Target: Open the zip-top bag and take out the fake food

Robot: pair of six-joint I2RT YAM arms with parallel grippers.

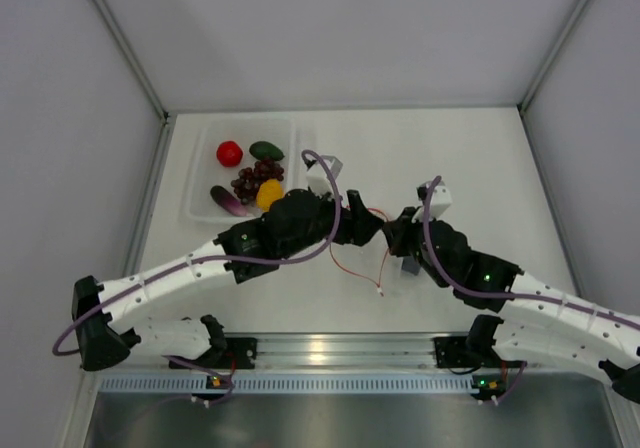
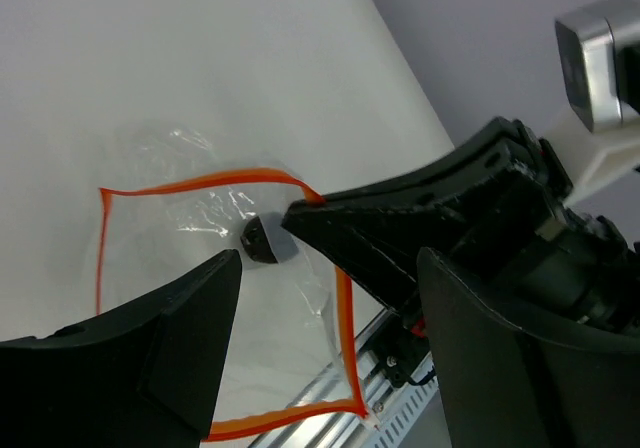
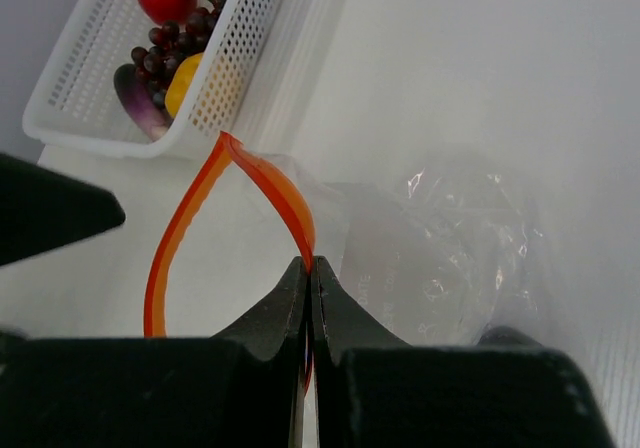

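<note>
The zip-top bag (image 2: pixel 190 268) lies between my grippers with its red-orange zipper strip (image 3: pixel 270 193) spread open in a loop. My right gripper (image 3: pixel 308 268) is shut on that strip; it also shows in the left wrist view (image 2: pixel 300 208). My left gripper (image 2: pixel 328 298) is open, with the strip's near corner between its fingers (image 2: pixel 190 338), untouched. A small dark shape (image 2: pixel 262 240) shows through the plastic; I cannot tell what it is. Other fake food lies in a white basket (image 1: pixel 197 168): tomato (image 1: pixel 229 153), green oval (image 1: pixel 266 150), grapes (image 1: pixel 255 178), lemon (image 1: pixel 269 194), eggplant (image 1: pixel 230 202).
The perforated basket (image 3: pixel 90 78) stands at the table's back left, just behind the left arm. Grey walls close the table on three sides. A metal rail (image 1: pixel 330 348) runs along the near edge by the arm bases.
</note>
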